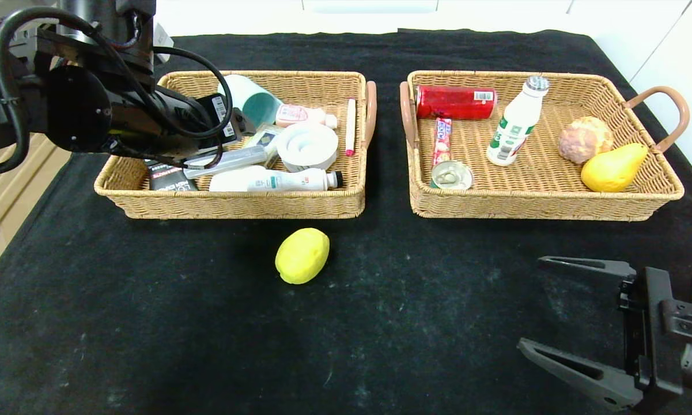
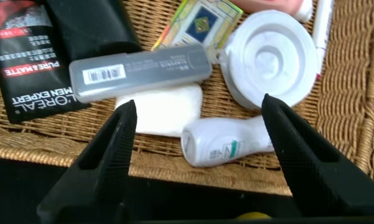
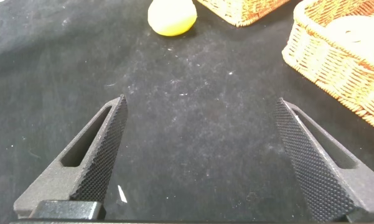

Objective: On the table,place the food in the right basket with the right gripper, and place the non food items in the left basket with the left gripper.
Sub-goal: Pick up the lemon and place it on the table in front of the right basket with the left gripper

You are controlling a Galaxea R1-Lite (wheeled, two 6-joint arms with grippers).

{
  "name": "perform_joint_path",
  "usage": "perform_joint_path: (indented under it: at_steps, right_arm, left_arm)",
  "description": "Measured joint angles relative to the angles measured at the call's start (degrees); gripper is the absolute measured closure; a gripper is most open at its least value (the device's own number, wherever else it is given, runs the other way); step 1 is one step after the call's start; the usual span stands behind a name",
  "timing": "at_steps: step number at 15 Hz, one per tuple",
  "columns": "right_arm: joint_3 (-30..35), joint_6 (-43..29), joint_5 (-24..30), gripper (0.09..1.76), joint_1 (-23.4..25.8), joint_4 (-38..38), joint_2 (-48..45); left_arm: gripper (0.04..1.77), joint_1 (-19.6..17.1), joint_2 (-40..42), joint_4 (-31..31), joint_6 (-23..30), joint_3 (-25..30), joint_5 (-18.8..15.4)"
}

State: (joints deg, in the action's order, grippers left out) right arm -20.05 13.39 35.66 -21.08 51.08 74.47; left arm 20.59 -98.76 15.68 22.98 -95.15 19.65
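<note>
- Lemon [image 1: 302,255]: the one item you have left on the black cloth [image 1: 150,323]. It lies just in front of the left basket's [image 1: 236,204] near right corner, left of the gap between the two baskets, touching neither. It is food, but it falls to the left arm.
- Right basket [image 1: 544,204]: well right of the lemon and behind it. It holds a red can [image 1: 455,102], a white bottle [image 1: 517,124], a snack bar [image 1: 441,141], a tin [image 1: 452,174], a bun [image 1: 585,138] and a pear [image 1: 613,168].
- Left basket contents: a black tube [image 2: 31,56], a grey case [image 2: 140,67], white bottles, a white round lid [image 2: 271,59], a teal cup [image 1: 253,99] and a pen [image 1: 350,125]. The non-food sorting looks finished.
- Left gripper [image 2: 196,124]: behind and left of the lemon, hanging over the left basket. Its claw is spread wide and carries nothing; the case and a bottle lie beneath it.
- Right gripper [image 1: 544,302]: well to the right of the lemon and nearer to you, low over the cloth. Its claw is fully spread and empty. From its wrist camera the lemon [image 3: 172,16] sits far ahead and almost centred.
- Step in hand, as I judge it: the last food pick, with the reach not yet made.
- Next move calls for: bring the left arm down to the lemon, straddle it with both fingers, and close gently since a rounded fruit may roll. Then lift it clear of the wicker rim and release it over a bare patch.
</note>
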Motion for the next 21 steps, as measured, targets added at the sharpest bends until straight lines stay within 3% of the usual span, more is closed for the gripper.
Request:
perform_joint_path:
  at_steps: [6,13,21]
  right_arm:
    - [0.0,0.0,0.0,0.14,0.0,0.0,0.0]
    - [0.2,0.0,0.0,0.14,0.0,0.0,0.0]
    - [0.2,0.1,0.0,0.14,-0.1,0.0,0.0]
  left_arm:
    - [0.22,4.2,3.0,1.8,-2.5,4.3,0.3]
    - [0.14,12.3,7.8,1.8,-12.2,13.0,-0.1]
    - [0.11,19.0,8.3,1.8,-12.9,19.9,0.0]
